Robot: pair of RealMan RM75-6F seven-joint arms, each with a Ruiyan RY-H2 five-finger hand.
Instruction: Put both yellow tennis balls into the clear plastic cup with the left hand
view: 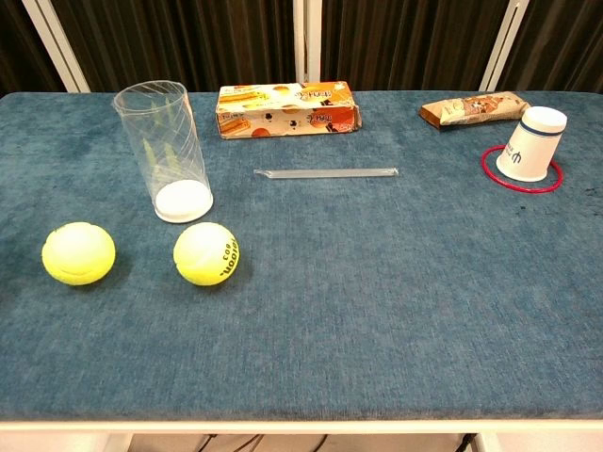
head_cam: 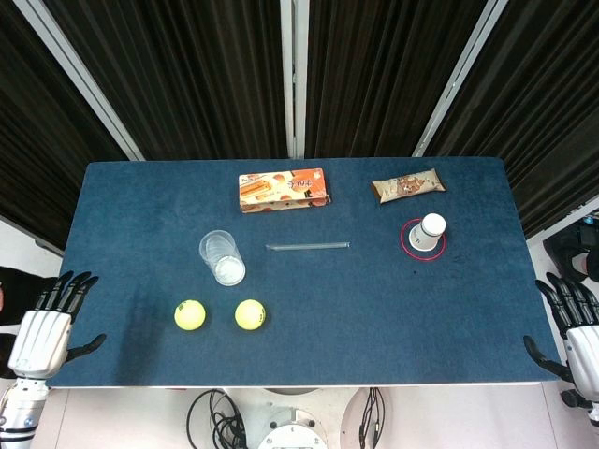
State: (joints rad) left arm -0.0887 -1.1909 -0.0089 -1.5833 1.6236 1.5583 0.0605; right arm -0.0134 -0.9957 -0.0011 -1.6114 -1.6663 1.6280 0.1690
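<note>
Two yellow tennis balls lie side by side on the blue table near its front left: one to the left, the other to its right. Just behind them the clear plastic cup stands upright and empty. My left hand hangs off the table's left front corner, fingers spread, holding nothing. At the right front corner, my right hand is likewise off the table with its fingers apart. Neither hand shows in the chest view.
An orange snack box lies at the back centre, a brown snack packet at the back right. A clear straw lies mid-table. An upturned white paper cup sits in a red ring.
</note>
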